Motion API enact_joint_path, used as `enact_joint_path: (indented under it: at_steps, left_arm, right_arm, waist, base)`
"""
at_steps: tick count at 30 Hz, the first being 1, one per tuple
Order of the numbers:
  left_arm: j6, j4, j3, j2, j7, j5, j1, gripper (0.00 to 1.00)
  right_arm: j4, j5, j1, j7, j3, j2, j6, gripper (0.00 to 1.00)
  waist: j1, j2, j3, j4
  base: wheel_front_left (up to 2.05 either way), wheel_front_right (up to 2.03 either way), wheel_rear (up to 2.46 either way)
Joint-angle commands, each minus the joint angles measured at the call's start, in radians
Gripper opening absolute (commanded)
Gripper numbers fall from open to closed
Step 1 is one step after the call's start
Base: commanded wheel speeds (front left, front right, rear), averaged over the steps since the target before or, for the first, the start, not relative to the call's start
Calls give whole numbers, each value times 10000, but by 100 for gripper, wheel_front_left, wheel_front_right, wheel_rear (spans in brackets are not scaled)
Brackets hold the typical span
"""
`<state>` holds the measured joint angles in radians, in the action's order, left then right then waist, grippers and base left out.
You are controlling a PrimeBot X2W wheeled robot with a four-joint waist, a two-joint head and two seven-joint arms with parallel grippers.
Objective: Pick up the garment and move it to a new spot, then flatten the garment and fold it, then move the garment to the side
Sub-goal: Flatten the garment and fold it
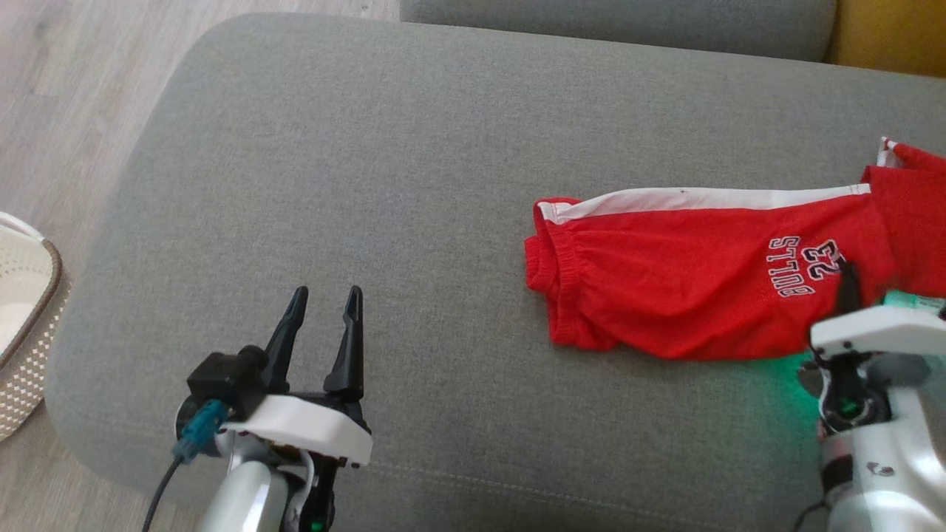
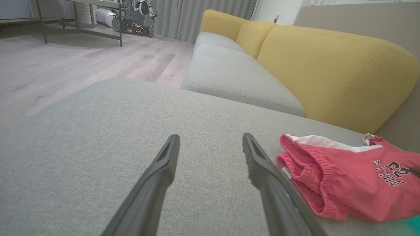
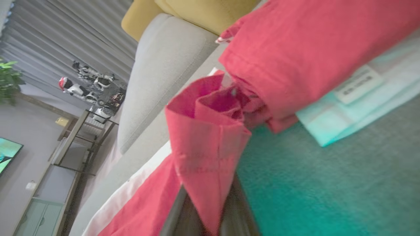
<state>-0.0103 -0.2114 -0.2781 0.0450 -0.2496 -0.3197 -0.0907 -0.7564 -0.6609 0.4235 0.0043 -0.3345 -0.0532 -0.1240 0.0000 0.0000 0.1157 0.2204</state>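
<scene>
2 grippers: the left gripper [image 1: 327, 294] hangs with fingers spread wide, empty, over the grey cushion [image 1: 369, 148]; the right gripper [image 1: 848, 282] pinches the red garment [image 1: 665, 288] at right.

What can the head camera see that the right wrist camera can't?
Head view extras: the open left tool, a woven basket beside the sofa, and the lettering on the red shorts. Right wrist view extras: a close look at the red fold pinched in the shut right tool, a plant, grey curtains. Both: the red shorts and the grey sofa.
</scene>
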Motion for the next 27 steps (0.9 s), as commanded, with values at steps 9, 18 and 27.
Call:
enact_joint_path:
  at_steps: [9, 18, 27]
  left_arm:
    - [-65, 164, 242, 53, -122, 56, -251, 100]
    - [-57, 80, 152, 53, -122, 65, -83, 100]
    - [-6, 56, 77, 53, -122, 30, -16, 100]
  right_arm:
    - [1793, -2093, 143, -788, 3211, 28, -67, 0]
    - [3014, -2868, -682, -655, 6176, 29, -67, 0]
    - [2005, -2259, -386, -722, 7418, 29, -67, 0]
  waist:
    - [0, 0, -255, 293]
    - [0, 0, -484, 637]
    - [0, 0, -472, 965]
  base:
    - [0, 0, 0]
    - [0, 0, 0]
    - [0, 0, 0]
